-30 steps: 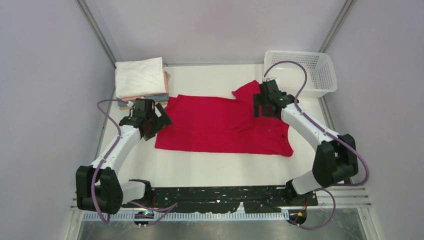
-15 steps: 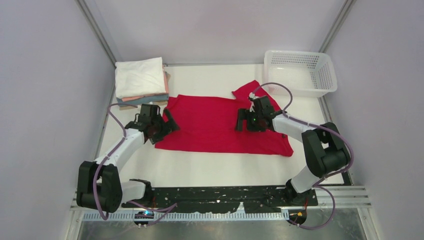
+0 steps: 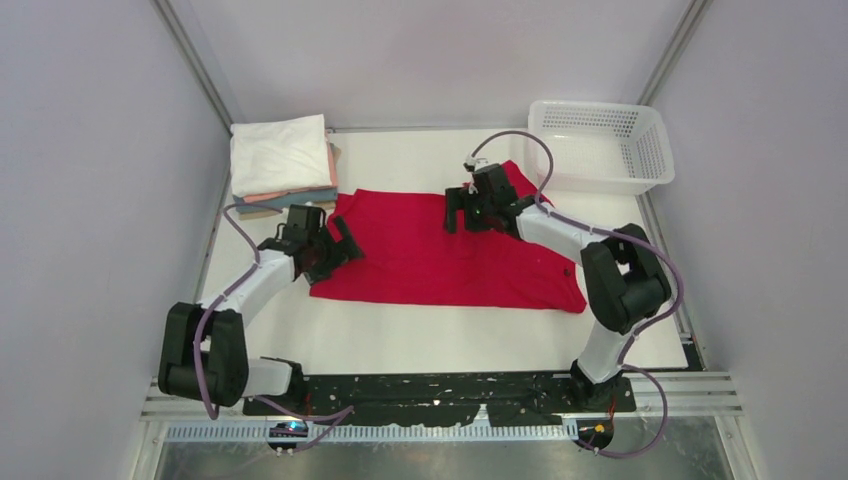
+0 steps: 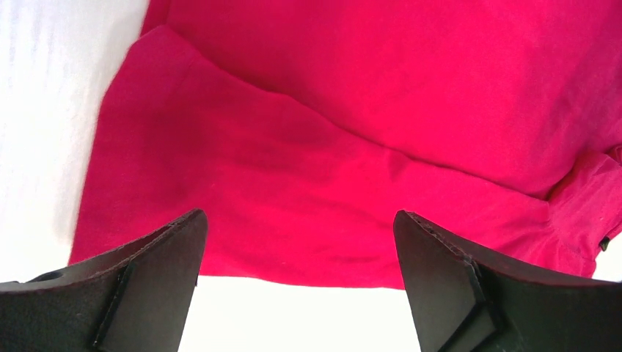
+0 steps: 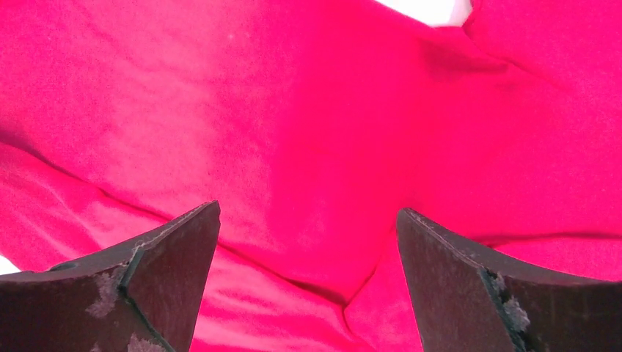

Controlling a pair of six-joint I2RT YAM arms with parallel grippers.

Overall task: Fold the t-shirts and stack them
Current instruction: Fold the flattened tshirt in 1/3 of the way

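Against a second ago, finds the right arm swung leftward and stretched out farther, carrying the right jaws from the right of the far sleeve to its left, over the far edge of the red t-shirt. Finds the left arm reached a little farther right, bringing the left jaws from beside the cloth to just over its left edge. Shows both pairs spread wide, then as now, pinching nothing; in each wrist view, only red cloth between the dark tips, plus a strip of white desk near the left pair. Leaves the red t-shirt where it was: flat in the middle of the desk, one sleeve poking toward the far right, partly hidden now under the right arm. Keeps the stack of folded t-shirts unchanged in the far left corner, white on top, pink and bluish edges beneath, near the red t-shirt's corner; touching or not, cannot tell. Places the white mesh basket in the far right corner as before, right beside the red cloth, with only its own mesh floor and walls on show.
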